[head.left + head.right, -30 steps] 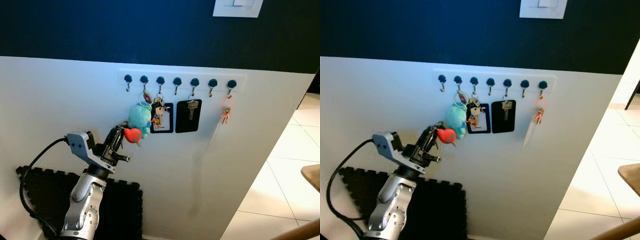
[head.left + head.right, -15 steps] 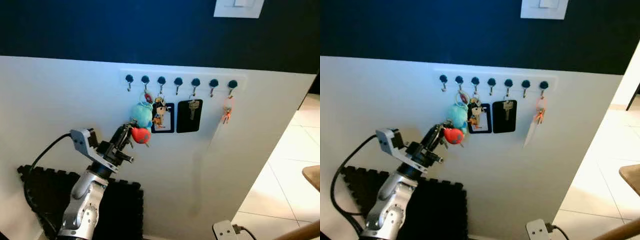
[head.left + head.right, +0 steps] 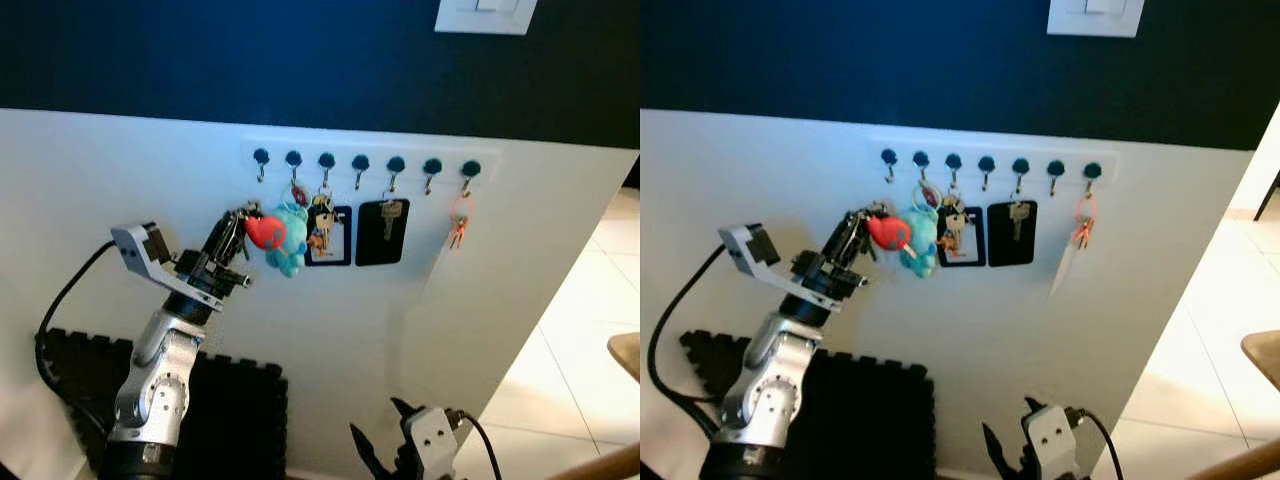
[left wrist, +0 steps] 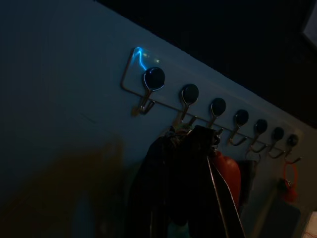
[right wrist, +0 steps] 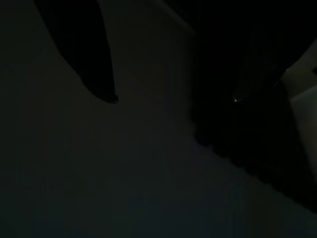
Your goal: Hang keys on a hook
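Our left tool clamps the keys, raised at 7 o'clock below the empty first hook; hanging remains undone.

The leftmost hook hangs bare, while keychains crowd the hooks just beside it.

Seven round-headed hooks sit in one row on the white rail, all above and beyond the left gripper, whose fingers are pinched on one key bunch with a red charm. Past that gripper hang one teal plush charm, one bunch of keys, two black tags, with a single key against the farther one, and one orange ring. One light switch plate sits on the dark wall, and two grippers are in view, the right gripper low down with its fingers apart.
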Robot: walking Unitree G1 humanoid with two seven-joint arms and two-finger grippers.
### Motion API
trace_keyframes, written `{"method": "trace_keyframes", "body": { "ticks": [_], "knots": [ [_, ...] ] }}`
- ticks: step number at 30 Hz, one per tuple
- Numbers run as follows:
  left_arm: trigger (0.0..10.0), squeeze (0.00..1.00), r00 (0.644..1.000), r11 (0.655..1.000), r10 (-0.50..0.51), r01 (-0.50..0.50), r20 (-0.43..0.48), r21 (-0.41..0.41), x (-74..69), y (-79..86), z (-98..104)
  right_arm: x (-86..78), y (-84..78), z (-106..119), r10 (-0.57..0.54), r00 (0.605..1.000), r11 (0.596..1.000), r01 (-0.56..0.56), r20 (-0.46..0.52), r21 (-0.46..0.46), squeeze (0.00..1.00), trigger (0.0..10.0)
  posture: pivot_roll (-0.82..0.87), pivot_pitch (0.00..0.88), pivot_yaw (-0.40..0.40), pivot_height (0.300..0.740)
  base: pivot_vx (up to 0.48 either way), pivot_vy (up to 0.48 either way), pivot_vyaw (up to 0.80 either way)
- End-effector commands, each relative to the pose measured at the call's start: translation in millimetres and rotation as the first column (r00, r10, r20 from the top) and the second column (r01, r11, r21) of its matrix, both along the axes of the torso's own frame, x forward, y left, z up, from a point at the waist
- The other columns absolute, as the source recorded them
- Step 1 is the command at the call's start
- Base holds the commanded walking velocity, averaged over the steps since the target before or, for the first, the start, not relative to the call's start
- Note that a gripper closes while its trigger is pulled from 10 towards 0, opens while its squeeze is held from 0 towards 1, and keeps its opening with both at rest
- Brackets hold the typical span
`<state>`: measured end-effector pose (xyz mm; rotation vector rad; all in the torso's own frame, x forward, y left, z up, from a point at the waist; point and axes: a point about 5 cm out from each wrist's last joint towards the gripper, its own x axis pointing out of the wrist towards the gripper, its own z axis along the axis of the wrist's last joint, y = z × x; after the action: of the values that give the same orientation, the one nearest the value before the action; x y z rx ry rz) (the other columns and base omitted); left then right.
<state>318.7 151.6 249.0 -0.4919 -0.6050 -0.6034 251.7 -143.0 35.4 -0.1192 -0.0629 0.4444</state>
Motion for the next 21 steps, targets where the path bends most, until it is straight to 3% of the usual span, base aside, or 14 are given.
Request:
{"method": "trace_keyframes", "body": {
  "ticks": [1, 11, 21],
  "knots": [
    [10.0, 0.00, 0.996, 0.995, -0.092, 0.092, 0.006, -0.049, 1.1, -12.7, 7.0, 4.2, 4.3, 13.1, 0.000, 0.999, 0.999, -0.003, 0.054, 0.042, 0.00, 10.0, 0.05, 0.091, -0.005, 0.740, 0.000, 0.000, 0.00],
    [10.0, 0.00, 0.981, 0.978, -0.195, 0.195, 0.009, -0.076, 2.2, -33.3, 11.6, 19.3, 13.4, 53.9, 0.017, 0.979, 0.984, -0.052, 0.201, 0.168, 0.00, 10.0, 0.05, 0.090, -0.001, 0.740, 0.000, 0.000, 0.00],
    [10.0, 0.00, 0.984, 0.980, -0.176, 0.179, 0.039, -0.092, 8.8, -30.0, 22.4, 22.4, 15.4, 62.5, 0.025, 0.975, 0.982, -0.065, 0.221, 0.178, 0.00, 10.0, 0.05, 0.089, -0.003, 0.740, 0.000, 0.000, 0.00]
  ]
}}
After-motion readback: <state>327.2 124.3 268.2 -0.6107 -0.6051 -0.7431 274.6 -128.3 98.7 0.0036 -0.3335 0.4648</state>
